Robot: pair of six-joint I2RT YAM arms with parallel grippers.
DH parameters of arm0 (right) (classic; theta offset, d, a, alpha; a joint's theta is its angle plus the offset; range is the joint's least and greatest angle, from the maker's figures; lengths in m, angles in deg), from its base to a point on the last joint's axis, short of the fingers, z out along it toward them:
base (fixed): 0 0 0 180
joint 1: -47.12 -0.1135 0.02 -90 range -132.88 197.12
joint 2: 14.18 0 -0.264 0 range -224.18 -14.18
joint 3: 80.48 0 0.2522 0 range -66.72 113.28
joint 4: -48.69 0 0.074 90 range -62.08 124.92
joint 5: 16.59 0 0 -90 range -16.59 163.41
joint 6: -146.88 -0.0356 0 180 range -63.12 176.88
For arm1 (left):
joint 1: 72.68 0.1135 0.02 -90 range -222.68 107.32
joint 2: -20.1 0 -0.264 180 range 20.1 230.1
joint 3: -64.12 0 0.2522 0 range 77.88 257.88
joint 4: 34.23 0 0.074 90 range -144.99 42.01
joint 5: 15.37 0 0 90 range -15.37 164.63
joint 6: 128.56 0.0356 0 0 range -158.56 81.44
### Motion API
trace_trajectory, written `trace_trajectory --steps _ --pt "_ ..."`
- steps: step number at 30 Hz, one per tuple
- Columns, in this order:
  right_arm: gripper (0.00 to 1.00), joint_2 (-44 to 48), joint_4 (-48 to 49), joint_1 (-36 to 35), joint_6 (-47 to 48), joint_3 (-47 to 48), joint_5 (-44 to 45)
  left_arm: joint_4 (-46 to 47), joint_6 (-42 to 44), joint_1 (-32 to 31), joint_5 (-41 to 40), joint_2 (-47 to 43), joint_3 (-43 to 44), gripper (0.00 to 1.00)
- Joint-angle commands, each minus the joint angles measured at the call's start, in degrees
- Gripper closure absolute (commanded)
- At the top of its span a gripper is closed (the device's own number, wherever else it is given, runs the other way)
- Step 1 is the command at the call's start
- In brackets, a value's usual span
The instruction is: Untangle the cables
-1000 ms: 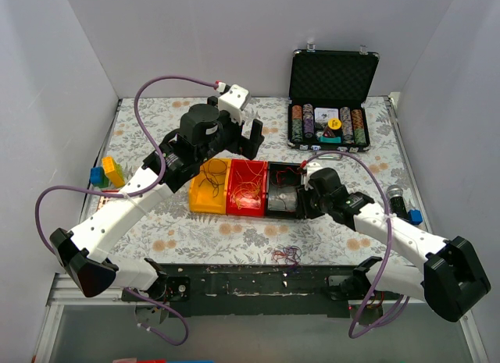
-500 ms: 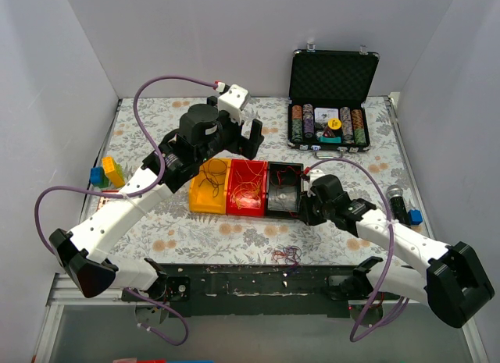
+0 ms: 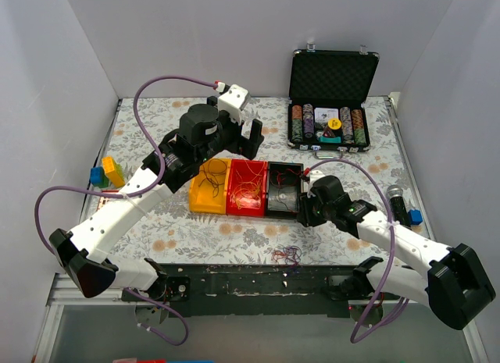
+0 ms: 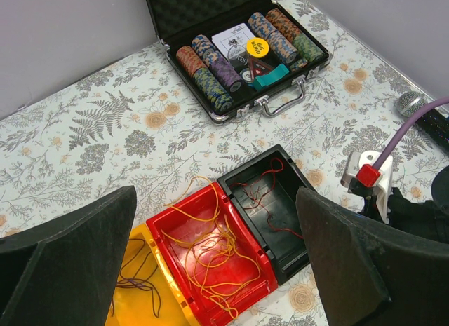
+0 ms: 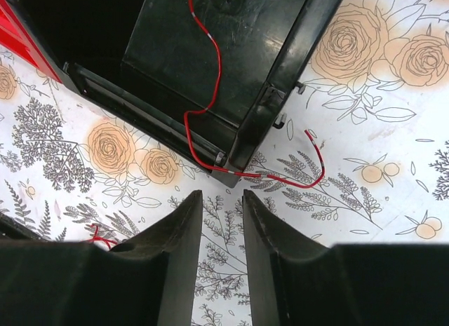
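Your right gripper [image 5: 222, 200] is backing away from black bin [image 5: 175, 52], jaws narrow, holding nothing. Left gripper [image 4: 214, 200] is hanging wide open above red bin [image 4: 247, 266]. Red wire [image 5: 219, 66] is trailing over bin corner onto tablecloth [image 5: 365, 116]: likely hair-light, limp, slippery. You're best pinching loose end.

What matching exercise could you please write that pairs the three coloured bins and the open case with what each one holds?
Column 1
1. yellow bin
2. red bin
3. black bin
4. open case

Column 2
A. red wires
B. poker chips
C. dark purple wires
D. yellow wires

Pairs: 1-C, 2-D, 3-A, 4-B
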Motion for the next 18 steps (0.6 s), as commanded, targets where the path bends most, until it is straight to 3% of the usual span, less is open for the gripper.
trace_trajectory --steps 1,3,6,13,18 --pt "0.59 1.46 -0.28 -0.23 1.11 1.68 0.60 0.67 0.02 0.38 -0.08 -2.58 -0.12 0.02" --pt "0.46 2.52 -2.48 -0.23 0.41 3.79 3.93 0.76 0.11 0.38 -0.08 -2.84 -0.47 0.02" --pt "0.37 4.27 -3.80 -0.14 -1.87 5.29 5.87 0.76 0.20 0.37 -0.08 -3.02 -1.00 0.02" --pt "0.29 5.77 -3.37 0.65 -14.08 2.58 5.35 0.94 0.37 0.38 0.18 -3.19 -1.18 0.02" --pt "0.29 8.40 0.84 0.65 -25.50 -2.87 3.41 0.94 0.55 0.38 0.09 -3.81 -1.79 0.02"
